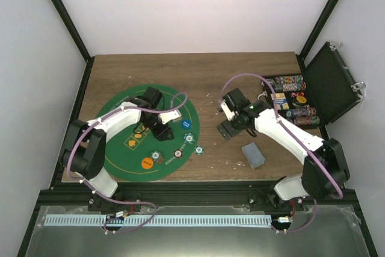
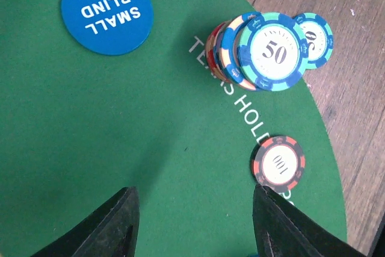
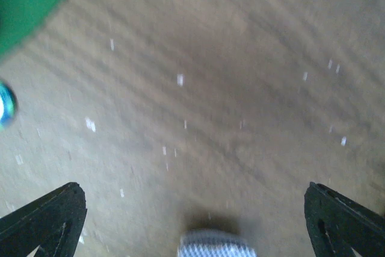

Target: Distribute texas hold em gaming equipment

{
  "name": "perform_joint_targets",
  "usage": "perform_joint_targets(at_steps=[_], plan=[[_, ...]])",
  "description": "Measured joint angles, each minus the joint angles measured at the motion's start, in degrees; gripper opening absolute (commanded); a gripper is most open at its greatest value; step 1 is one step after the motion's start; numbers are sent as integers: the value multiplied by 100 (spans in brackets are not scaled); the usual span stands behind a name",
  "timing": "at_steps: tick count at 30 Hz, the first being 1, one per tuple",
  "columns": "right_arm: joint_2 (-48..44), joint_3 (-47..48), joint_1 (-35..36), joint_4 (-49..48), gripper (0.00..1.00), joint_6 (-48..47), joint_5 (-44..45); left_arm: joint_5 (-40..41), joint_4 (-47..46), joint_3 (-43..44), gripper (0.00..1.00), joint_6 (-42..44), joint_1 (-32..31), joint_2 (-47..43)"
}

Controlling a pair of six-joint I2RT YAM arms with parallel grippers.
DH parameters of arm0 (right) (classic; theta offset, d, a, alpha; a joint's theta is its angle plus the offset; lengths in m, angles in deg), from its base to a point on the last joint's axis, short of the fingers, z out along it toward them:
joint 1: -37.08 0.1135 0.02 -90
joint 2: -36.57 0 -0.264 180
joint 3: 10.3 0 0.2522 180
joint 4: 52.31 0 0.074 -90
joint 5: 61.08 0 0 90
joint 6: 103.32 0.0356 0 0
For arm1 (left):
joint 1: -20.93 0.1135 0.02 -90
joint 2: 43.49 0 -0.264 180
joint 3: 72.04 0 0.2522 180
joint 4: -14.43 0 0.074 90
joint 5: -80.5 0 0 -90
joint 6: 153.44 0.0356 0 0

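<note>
**GRIPPER AND EQUIPMENT STATUS**

Top view: one green mat (image 1: 120, 142) at left, one black case (image 1: 331, 85) at upper right, one card deck (image 1: 252, 155) at lower right. The left gripper (image 2: 192, 200) has its jaws released and empty. One chip stack (image 2: 264, 52), one 50 chip (image 2: 314, 34) and one 100 chip (image 2: 278, 162) lie above them, right of centre. The right gripper (image 3: 194, 194) has its jaws released wide, with the deck bottom centre between them, ungripped.

Top camera looks down from behind. Wrist cameras sit close: left over the mat (image 2: 90, 136), right, blurry, probably beside it.
</note>
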Motion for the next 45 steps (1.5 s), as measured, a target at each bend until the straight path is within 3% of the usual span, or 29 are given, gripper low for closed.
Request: perform_joint_targets(at_steps=[13, 31, 45], plan=[[-933, -1926, -57, 859, 100, -1069, 66, 35, 188, -46, 61, 87, 151, -175], [-870, -2085, -629, 640, 100, -1086, 125, 50, 208, -48, 62, 107, 151, -251], [-273, -2188, -721, 365, 100, -1309, -481, 52, 254, -48, 62, 107, 151, -251]])
